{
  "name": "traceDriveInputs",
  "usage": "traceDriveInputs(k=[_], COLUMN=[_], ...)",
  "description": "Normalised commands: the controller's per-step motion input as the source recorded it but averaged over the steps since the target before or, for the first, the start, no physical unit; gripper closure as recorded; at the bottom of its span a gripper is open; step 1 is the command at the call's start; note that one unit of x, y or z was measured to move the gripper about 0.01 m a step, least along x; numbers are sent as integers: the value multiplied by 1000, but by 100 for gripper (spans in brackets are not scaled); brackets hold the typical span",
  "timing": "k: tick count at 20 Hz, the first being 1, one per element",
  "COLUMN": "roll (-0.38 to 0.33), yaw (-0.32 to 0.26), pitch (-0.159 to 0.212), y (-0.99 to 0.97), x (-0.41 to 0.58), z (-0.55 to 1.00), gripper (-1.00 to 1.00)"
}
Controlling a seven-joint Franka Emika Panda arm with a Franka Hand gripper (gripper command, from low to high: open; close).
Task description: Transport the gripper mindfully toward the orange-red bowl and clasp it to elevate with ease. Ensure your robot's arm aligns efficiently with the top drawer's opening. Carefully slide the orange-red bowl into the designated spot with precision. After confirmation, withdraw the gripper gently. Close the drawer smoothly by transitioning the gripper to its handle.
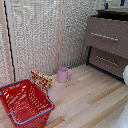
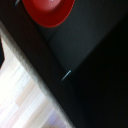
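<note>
Wrist footage shows the small round orange-red bowl lying on a dark surface beside a pale wooden edge, with a short silvery bar end nearby; no fingers appear, so whether the jaws are apart or together cannot be told. In the exterior view, only a glossy white piece of the robot's arm shows at the right edge, below the lighter grey-brown top drawer with its thin silver handle. A pink mug and a red plastic basket stand on the light wooden floor.
</note>
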Motion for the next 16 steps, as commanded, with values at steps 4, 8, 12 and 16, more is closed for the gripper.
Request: traceDriveInputs(k=[4, 8, 12, 16], roll=[-335, -320, -317, -259], yaw=[128, 166, 192, 159], pitch=[65, 162, 201, 194], y=[129, 61, 10, 236], x=[-147, -209, -209, -32], z=[0, 0, -33, -321], gripper=[-100, -100, -100, -100])
